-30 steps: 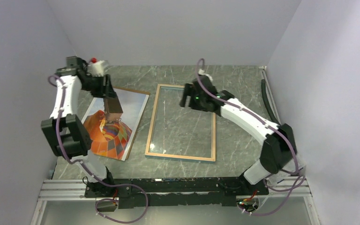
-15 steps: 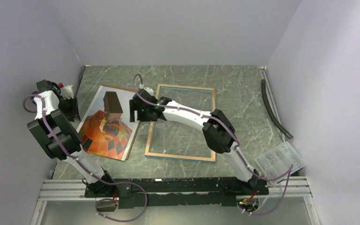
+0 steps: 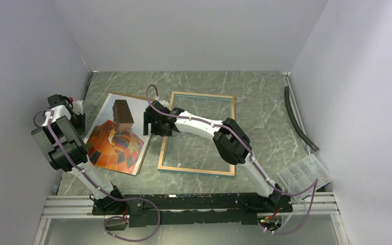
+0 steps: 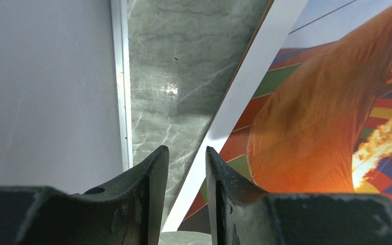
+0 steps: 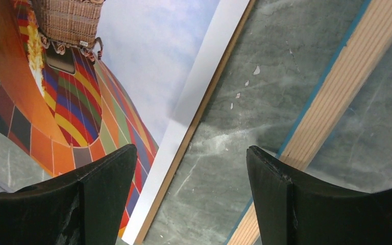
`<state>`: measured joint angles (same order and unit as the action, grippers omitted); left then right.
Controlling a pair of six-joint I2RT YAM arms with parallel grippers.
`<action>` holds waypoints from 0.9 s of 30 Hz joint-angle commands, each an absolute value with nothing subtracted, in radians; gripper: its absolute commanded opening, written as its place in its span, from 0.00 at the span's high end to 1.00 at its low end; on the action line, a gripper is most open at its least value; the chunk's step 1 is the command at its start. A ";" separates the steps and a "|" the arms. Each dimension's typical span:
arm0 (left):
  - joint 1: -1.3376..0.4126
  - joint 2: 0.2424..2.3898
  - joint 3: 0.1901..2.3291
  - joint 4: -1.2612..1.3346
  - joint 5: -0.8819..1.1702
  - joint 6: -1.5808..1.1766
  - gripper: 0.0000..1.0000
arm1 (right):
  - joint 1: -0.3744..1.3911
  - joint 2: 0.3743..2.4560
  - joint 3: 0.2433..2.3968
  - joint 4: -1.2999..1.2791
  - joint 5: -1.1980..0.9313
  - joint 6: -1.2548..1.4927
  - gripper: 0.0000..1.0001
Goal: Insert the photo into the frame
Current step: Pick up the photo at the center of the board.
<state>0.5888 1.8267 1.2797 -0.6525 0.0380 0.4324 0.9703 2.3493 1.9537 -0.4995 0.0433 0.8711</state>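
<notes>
My right pincer [image 5: 191,153] hangs wide apart over the gap between photo [image 3: 125,150] and frame [image 3: 196,171]. My left pincer [image 4: 186,153] stands narrowly apart at the photo's left edge, clamped on nothing. The step, I judge, is lifting the photo. I should slip a finger under the white border only, not the brown board [image 5: 200,116] beneath, and pinch gently so the paper doesn't crease. The photo lies flat on the desk [image 3: 265,102], just left of the frame: orange balloon, brown basket, blue sky.
</notes>
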 commanded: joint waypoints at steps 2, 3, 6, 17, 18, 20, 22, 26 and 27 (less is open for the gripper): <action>0.583 1.844 1.229 -0.580 0.027 0.434 0.63 | 0.971 2.376 1.996 -0.461 0.038 0.899 0.18; 0.583 1.847 1.222 -0.573 0.027 0.437 0.63 | 0.970 2.382 1.996 -0.454 0.036 0.902 0.18; 0.578 1.857 1.202 -0.560 0.026 0.443 0.64 | 0.970 2.394 1.989 -0.445 0.030 0.911 0.18; 0.542 1.809 1.136 -0.649 0.188 0.414 0.66 | 0.960 2.402 1.937 -0.381 0.004 0.956 0.18; 0.542 1.805 1.129 -0.656 0.197 0.413 0.66 | 0.960 2.404 1.937 -0.380 -0.007 0.958 0.18; 0.542 1.793 1.116 -0.660 0.206 0.413 0.67 | 0.959 2.405 1.934 -0.375 -0.018 0.964 0.18; 0.542 1.779 1.104 -0.663 0.213 0.415 0.67 | 0.959 2.402 1.923 -0.369 -0.018 0.970 0.18; 0.542 1.758 1.092 -0.679 0.237 0.419 0.68 | 0.952 2.392 1.887 -0.346 -0.026 0.990 0.18; 0.542 1.755 1.092 -0.688 0.245 0.417 0.68 | 0.950 2.388 1.876 -0.336 -0.031 0.996 0.18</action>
